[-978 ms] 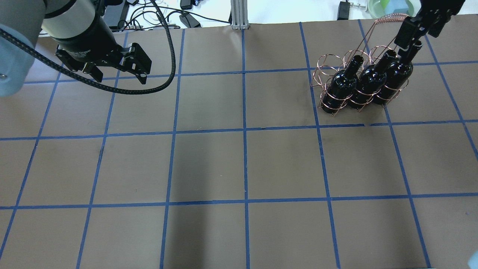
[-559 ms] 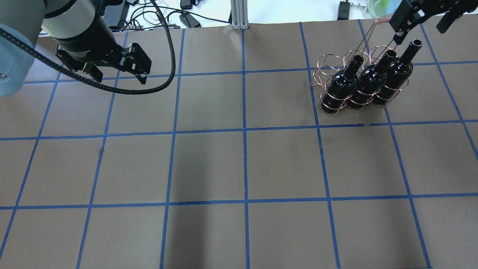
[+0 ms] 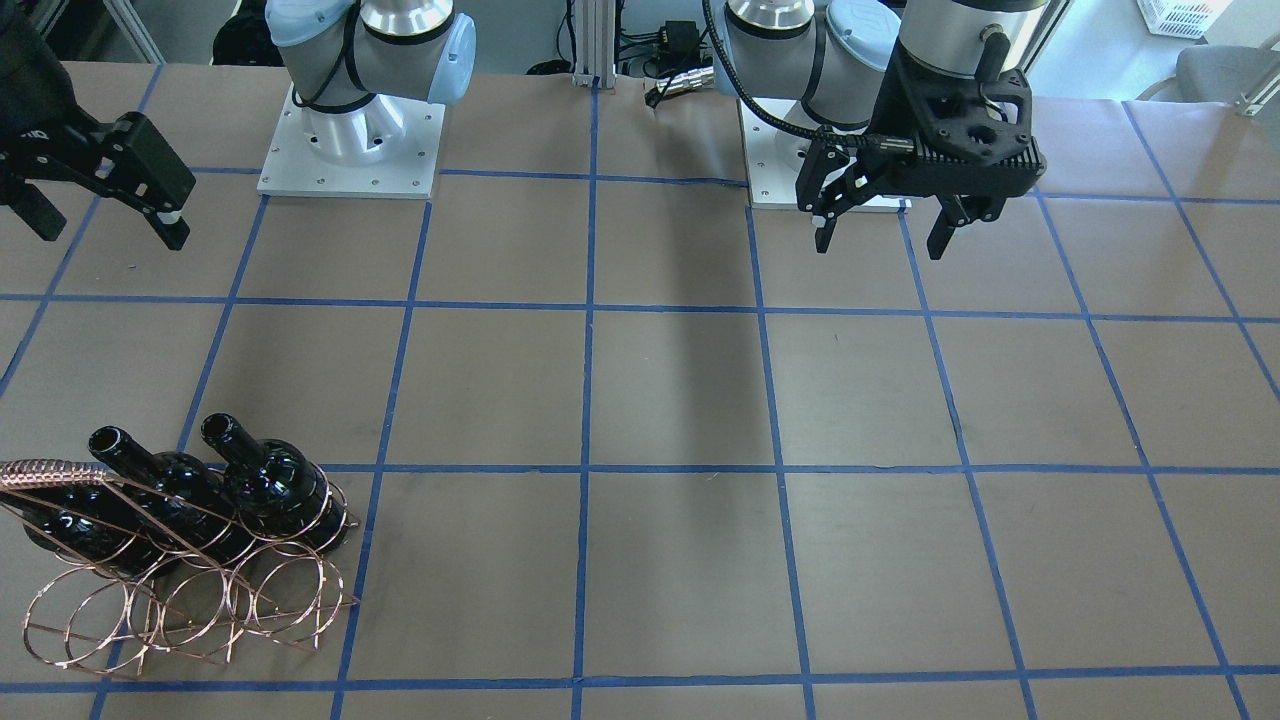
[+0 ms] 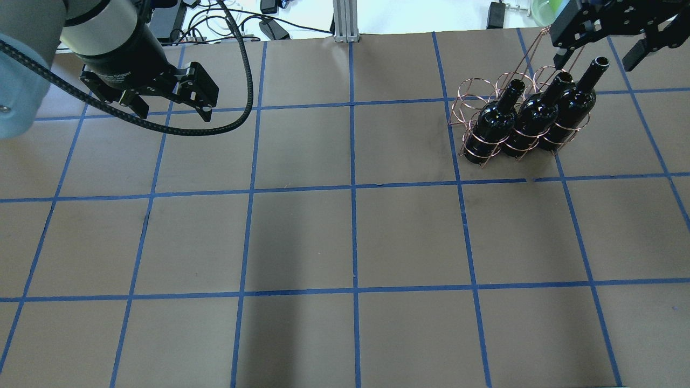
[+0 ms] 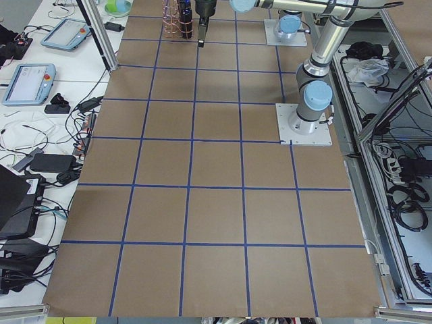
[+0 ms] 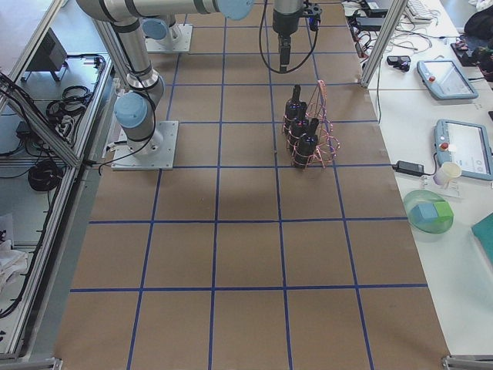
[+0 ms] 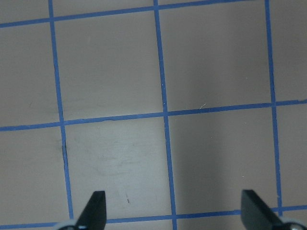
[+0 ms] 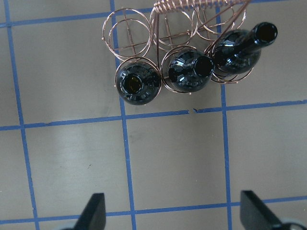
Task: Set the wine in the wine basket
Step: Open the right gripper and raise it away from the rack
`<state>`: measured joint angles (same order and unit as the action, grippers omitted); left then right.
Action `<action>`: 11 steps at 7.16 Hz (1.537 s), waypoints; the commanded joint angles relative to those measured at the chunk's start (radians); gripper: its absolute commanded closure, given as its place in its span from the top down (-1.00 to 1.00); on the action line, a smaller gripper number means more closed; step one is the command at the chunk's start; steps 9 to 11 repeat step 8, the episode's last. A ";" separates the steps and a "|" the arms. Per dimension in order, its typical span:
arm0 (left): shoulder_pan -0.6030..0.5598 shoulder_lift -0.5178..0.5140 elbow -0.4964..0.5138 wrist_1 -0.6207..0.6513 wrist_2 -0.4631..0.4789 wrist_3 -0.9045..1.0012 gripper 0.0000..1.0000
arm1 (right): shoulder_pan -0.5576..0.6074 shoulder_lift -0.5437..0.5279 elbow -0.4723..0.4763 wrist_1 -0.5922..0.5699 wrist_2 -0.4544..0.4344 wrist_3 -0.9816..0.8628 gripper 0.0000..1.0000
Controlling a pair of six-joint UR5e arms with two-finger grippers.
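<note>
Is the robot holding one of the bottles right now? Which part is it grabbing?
Nothing is held. The right gripper and the left gripper both have open, empty jaws. All three bottles stand in the basket.

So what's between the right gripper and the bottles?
Nothing: in the right wrist view only bare table with blue tape lines lies between the right gripper and the bottles.

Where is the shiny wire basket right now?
In the overhead view the wine basket stands far back on the right of the table, with three black bottles upright in its near row of rings.
</note>
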<state>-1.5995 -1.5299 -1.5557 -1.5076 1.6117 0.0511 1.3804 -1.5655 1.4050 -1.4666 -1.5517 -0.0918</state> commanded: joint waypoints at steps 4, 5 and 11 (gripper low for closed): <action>0.012 0.004 -0.009 0.001 -0.003 -0.010 1.00 | 0.219 -0.022 0.040 -0.020 -0.007 0.228 1.00; 0.013 0.004 -0.007 0.001 -0.009 -0.013 1.00 | 0.220 -0.022 0.041 -0.020 -0.004 0.219 1.00; 0.012 0.016 -0.006 0.000 -0.012 -0.113 1.00 | 0.220 -0.019 0.043 -0.020 0.001 0.207 1.00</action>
